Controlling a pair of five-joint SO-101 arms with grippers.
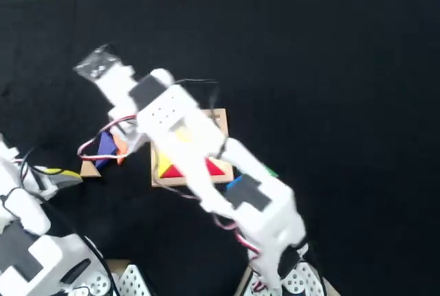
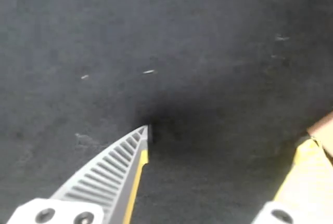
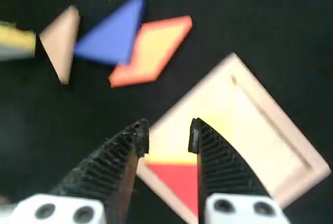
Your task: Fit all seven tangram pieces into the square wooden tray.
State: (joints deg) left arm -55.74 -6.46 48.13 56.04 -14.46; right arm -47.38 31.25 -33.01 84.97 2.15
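The square wooden tray (image 1: 218,119) (image 3: 260,125) lies mid-table, holding a red triangle (image 1: 214,167) (image 3: 179,180) and a yellow piece (image 1: 165,169) (image 3: 166,157). Left of it lie a blue triangle (image 1: 106,143) (image 3: 112,34), an orange parallelogram (image 1: 121,146) (image 3: 151,52) and a tan triangle (image 1: 90,169) (image 3: 60,39). My right arm (image 1: 179,124) stretches over the tray. Its gripper (image 3: 167,133) hangs open and empty just left of the tray. My left gripper (image 1: 63,175) (image 2: 226,135) is open low over the cloth beside the tan triangle (image 2: 322,125).
A green piece (image 1: 272,171) and a small blue piece (image 1: 234,181) peek out from under the right arm, right of the tray. Black cloth (image 1: 330,76) covers the table. Cables (image 1: 93,146) loop near the loose pieces.
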